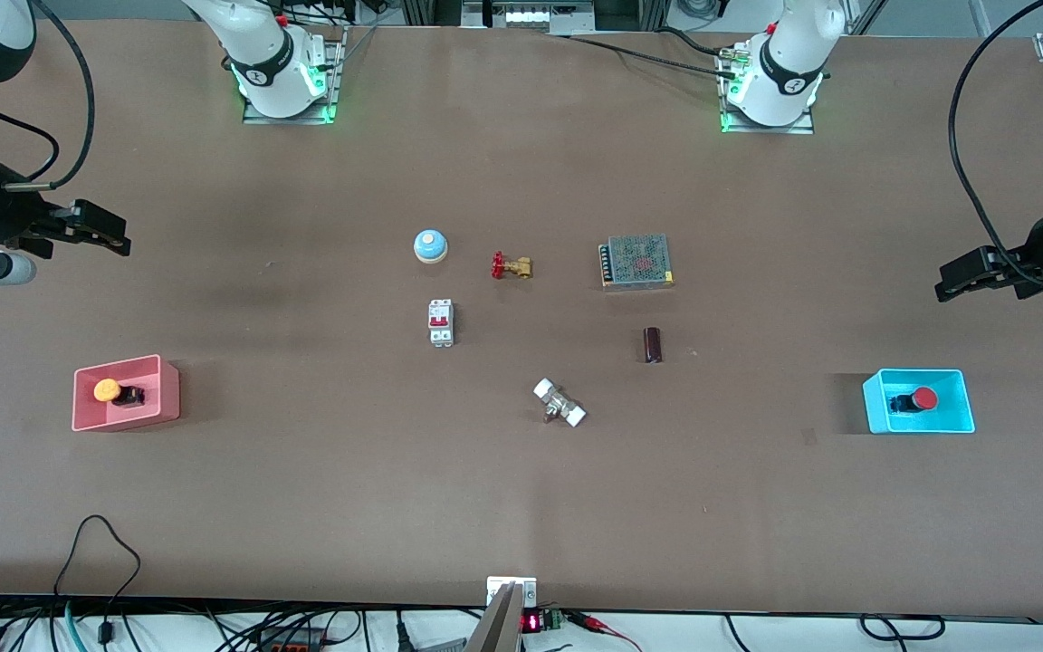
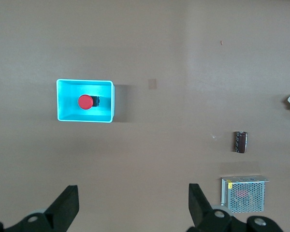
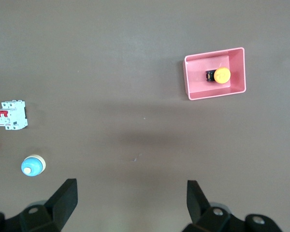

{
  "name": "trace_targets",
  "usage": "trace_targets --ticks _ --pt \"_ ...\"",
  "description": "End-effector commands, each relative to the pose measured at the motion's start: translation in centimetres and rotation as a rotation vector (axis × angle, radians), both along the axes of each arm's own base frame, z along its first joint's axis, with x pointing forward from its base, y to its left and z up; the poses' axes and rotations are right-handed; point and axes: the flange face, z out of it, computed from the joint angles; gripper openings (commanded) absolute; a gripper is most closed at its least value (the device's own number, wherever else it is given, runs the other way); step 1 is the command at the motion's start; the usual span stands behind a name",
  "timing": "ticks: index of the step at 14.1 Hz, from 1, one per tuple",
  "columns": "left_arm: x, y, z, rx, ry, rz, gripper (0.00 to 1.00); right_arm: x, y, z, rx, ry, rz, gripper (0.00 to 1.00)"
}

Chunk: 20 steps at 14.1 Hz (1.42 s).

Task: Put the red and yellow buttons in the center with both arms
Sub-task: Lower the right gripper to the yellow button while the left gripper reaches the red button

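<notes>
The red button lies in a cyan bin toward the left arm's end of the table; it also shows in the left wrist view. The yellow button lies in a pink bin toward the right arm's end; it also shows in the right wrist view. My left gripper is open and empty, up over bare table beside the cyan bin. My right gripper is open and empty, up over bare table beside the pink bin. The brown table center is bare.
Around the center stand a blue dome, a red-handled brass valve, a white breaker, a metal mesh power supply, a dark cylinder and a white-ended fitting.
</notes>
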Motion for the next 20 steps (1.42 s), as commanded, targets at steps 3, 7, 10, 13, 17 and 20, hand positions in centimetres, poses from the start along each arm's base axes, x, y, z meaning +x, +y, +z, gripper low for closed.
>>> trace_targets --ticks 3,7,10,13,17,20 --pt "-1.8 -0.1 0.7 0.003 -0.004 -0.007 1.00 -0.3 0.3 0.6 0.006 0.002 0.009 1.00" --pt "-1.5 1.1 0.8 -0.026 -0.001 0.003 1.00 -0.4 0.3 0.7 0.006 0.005 0.009 1.00" --pt "0.4 1.9 -3.8 -0.033 0.064 0.014 1.00 -0.1 0.3 0.0 0.006 0.013 0.013 1.00" --pt "1.9 1.6 -6.9 0.018 0.086 -0.005 1.00 1.3 0.1 -2.7 0.010 0.042 0.012 1.00" --pt "4.9 3.0 -14.9 0.032 0.101 0.005 1.00 3.9 -1.5 -8.2 0.007 0.066 0.035 1.00" --pt "5.6 7.1 -20.9 0.017 0.148 0.063 1.00 6.4 -6.0 -13.0 -0.006 0.012 0.102 1.00"
